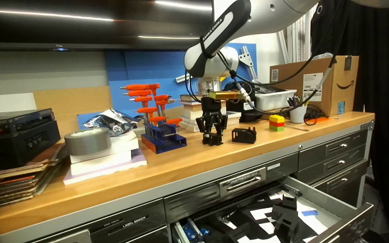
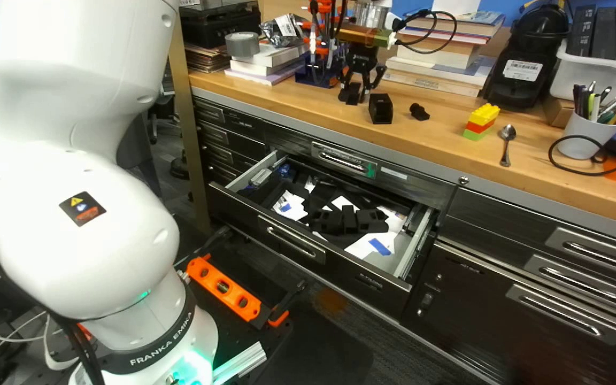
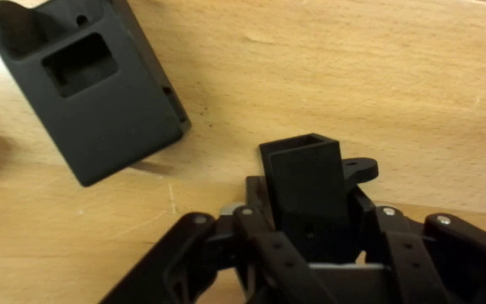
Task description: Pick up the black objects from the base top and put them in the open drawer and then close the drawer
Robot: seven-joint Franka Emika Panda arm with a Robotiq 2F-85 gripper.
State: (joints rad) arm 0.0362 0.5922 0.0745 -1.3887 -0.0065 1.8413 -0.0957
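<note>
One small black, hollow, box-shaped piece [image 3: 306, 183] is between the open jaws of the black two-fingered gripper [image 1: 212, 135] at the light-brown wooden countertop [image 1: 176, 164], with the open dark-grey metal drawer [image 2: 346, 272] lying below, past the countertop's front edge.

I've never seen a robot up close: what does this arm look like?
A rounded white arm, with FRANKA EMIKA lettered on a black band and a warning sticker. Black cables run along it. Near the end sits a gold bar; the fingers are black and jointed, with silvery pins.
</note>
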